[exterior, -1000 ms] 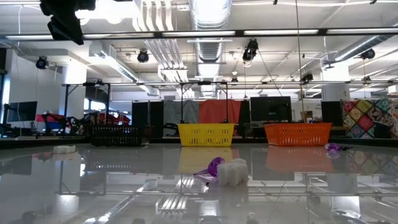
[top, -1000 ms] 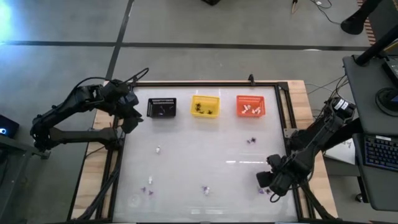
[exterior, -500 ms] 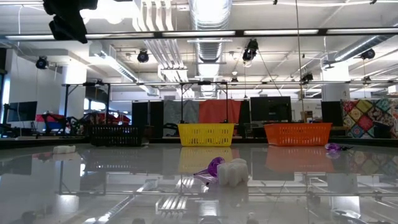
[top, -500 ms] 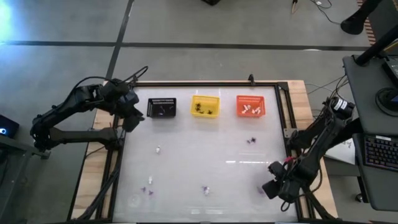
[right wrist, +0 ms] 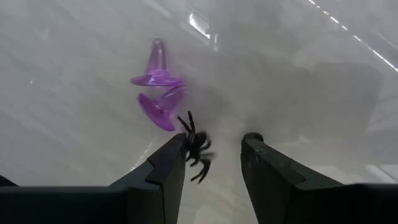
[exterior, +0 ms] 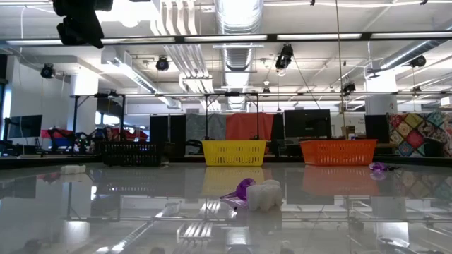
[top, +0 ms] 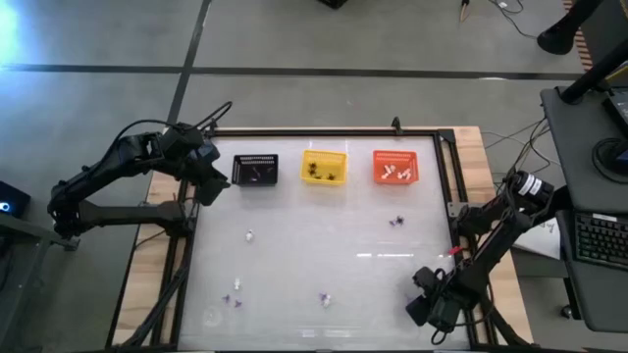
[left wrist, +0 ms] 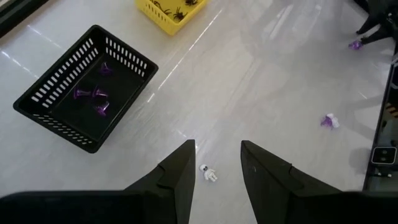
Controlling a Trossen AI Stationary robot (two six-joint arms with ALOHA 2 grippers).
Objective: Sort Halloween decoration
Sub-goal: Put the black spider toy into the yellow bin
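Note:
The decorations are tiny purple, white and black trinkets scattered on the white table (top: pixel 314 257). My right gripper (top: pixel 424 306) hangs low over the table's near right corner, open. In its wrist view a black spider (right wrist: pixel 196 148) lies between the fingers, with two purple witch hats (right wrist: pixel 158 93) just ahead of it. My left gripper (top: pixel 212 182) is open and high, just left of the black basket (top: pixel 255 169). A white trinket (left wrist: pixel 209 175) lies on the table below its fingers, and purple hats (left wrist: pixel 93 96) rest in the black basket (left wrist: pixel 43 109). My right gripper (right wrist: pixel 214 149) comes from above with the black spider between its open fingers. The spider's legs are right by one fingertip (right wrist: pixel 176 148). Whether that finger touches it, I cannot tell. The spider lies on the table.
The yellow basket (top: pixel 324 167) and orange basket (top: pixel 395 167) stand in a row with the black one along the far edge. Loose trinkets lie at mid-left (top: pixel 250 235), mid-right (top: pixel 397 222), near left (top: pixel 235 292) and near centre (top: pixel 324 299). A dark frame (top: pixel 324 131) rims the table.
My right gripper has moved toward the table's near edge and come over the trinkets at the near right corner, which now show only in the wrist views.

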